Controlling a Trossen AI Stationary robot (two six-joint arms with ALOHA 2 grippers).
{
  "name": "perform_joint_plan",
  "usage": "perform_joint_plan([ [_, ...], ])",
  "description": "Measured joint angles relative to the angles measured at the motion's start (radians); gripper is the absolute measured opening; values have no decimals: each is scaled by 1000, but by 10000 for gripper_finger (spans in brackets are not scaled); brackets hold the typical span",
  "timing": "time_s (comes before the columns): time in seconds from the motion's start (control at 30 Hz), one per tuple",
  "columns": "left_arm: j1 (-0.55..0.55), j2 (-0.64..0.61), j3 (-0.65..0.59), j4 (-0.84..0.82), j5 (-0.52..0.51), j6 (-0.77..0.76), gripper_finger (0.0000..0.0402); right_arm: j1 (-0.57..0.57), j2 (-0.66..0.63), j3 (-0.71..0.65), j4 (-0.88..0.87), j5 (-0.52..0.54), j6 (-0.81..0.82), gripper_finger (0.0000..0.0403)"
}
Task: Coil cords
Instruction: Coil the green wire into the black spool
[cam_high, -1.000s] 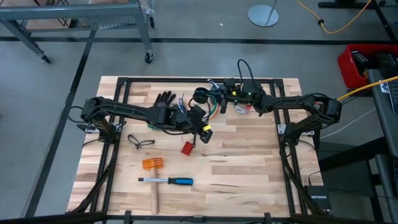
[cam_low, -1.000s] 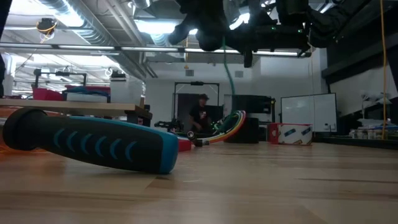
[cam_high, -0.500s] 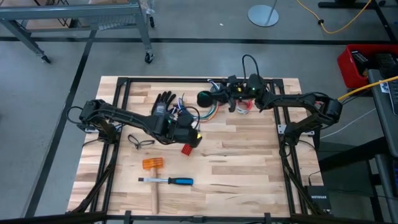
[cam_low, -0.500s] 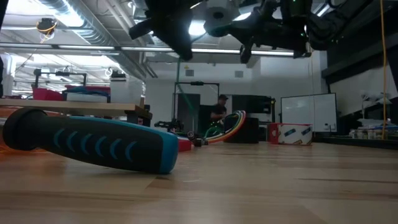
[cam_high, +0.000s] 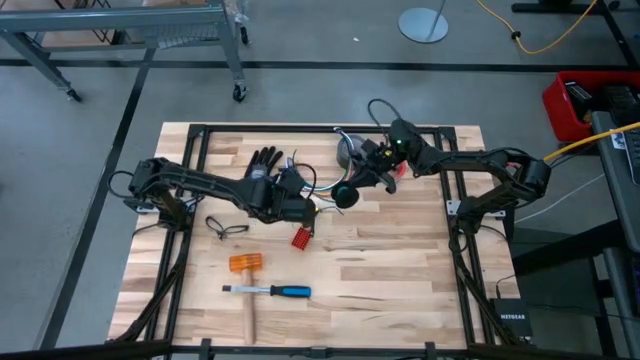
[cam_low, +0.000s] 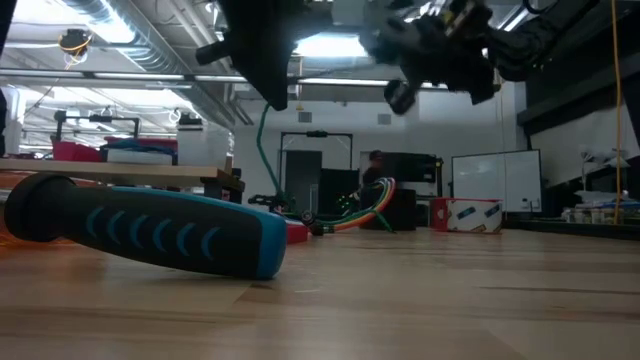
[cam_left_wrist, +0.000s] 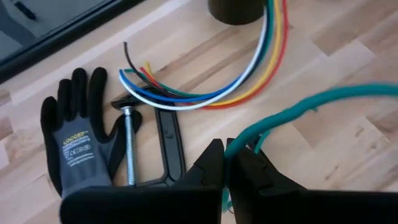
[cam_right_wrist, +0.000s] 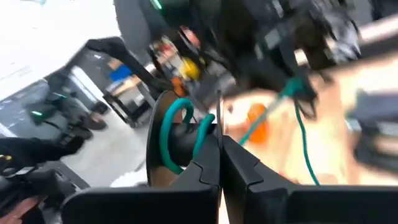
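On the pale wood counter (cam_high: 400, 270) – green cord (cam_left_wrist: 292, 109) clenched in left gripper (cam_left_wrist: 227, 165) near centre | right gripper (cam_high: 348, 195) jaws clamped, at 3 o'clock of it | glove (cam_left_wrist: 78, 134), coloured cords (cam_left_wrist: 205, 96) at 11 – open workshop behind

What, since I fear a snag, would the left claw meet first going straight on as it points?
The left claw, shut on the green cord, would probably meet the coloured cords on the table; the black clamp sits just beside that line. Depth unclear.
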Motion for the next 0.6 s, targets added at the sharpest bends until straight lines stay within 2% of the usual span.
perform_joint_plan([
  [0.1, 22, -9, 0, 3, 10, 10, 0, 0, 0, 0, -186, 82, -117, 1],
  [0.27, 55, -20, 0, 9, 44, 26, 0, 0, 0, 0, -392, 298, -262, 1],
  [0.43, 96, -20, 0, 76, 97, 64, 0, 6, 0, 0, -452, 470, -306, 1],
  [0.6, 154, -21, 0, 194, 195, 110, 0, 74, 0, 0, -461, 720, -335, 1],
])
